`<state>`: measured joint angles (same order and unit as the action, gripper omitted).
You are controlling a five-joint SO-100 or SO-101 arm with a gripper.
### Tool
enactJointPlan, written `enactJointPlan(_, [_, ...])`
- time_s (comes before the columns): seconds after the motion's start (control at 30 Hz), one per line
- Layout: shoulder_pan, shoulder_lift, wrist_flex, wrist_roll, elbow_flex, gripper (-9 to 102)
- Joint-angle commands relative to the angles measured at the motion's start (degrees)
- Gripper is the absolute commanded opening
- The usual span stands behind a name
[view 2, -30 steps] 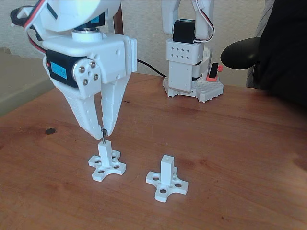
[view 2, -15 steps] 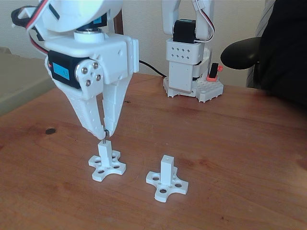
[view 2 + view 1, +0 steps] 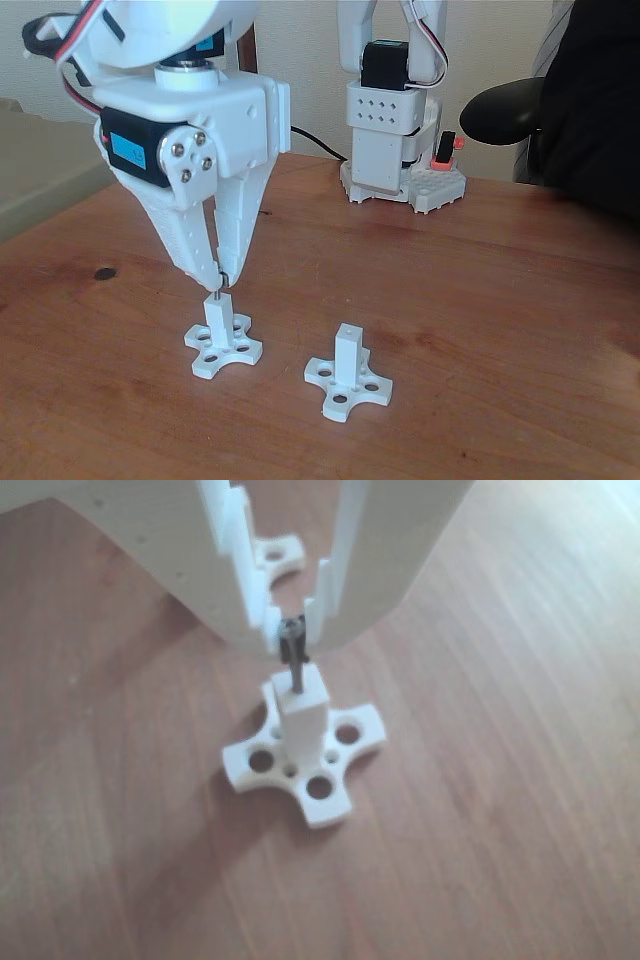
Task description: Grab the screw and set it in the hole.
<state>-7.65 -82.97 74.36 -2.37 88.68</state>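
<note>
On the wooden table (image 3: 470,300), the tool (image 3: 220,281) stays clamped on the screw (image 3: 294,665) and has held still over the last second; its shank now enters the hole atop the left post (image 3: 219,318), so insertion looks nearly done.
</note>
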Motion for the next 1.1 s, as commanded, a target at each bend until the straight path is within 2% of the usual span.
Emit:
enactJointPlan(0.0, [-0.53, -3.34, -1.14, 1.32, -4.22, -4])
enactJointPlan(0.73, [-0.97, -7.29, 3.08, 2.64, -9.84, -4])
enactJointPlan(1.07, [5.19, -11.16, 6.06, 1.14, -9.93, -4])
